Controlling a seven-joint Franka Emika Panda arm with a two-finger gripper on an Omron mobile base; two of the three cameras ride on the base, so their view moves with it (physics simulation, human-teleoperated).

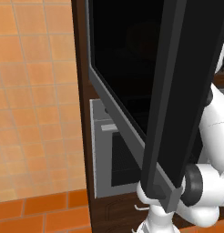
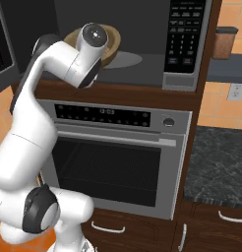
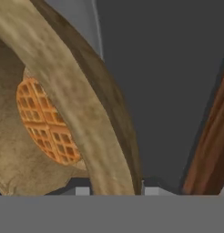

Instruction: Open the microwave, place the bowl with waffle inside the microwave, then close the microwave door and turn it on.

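Observation:
The microwave (image 2: 142, 29) stands open, its grey cavity showing. Its door (image 1: 123, 59), black glass in a grey border, is swung out to the left, with its dark bar (image 1: 177, 91) close to the left base camera. A tan wooden bowl (image 2: 112, 42) sits inside the cavity over the left of the round turntable (image 2: 127, 60), partly behind my wrist. In the hand view the bowl's rim (image 3: 86, 113) runs down between my fingertips, and the orange waffle (image 3: 45, 123) lies inside it. My gripper (image 3: 116, 191) is shut on the rim.
The microwave's keypad (image 2: 184, 39) is on the right of the cavity. Below it is a grey oven (image 2: 113, 162) with a display strip and mesh window. A dark stone counter (image 2: 216, 157) and a brown jar (image 2: 225, 43) lie to the right. Orange tiles cover the wall (image 1: 36, 91).

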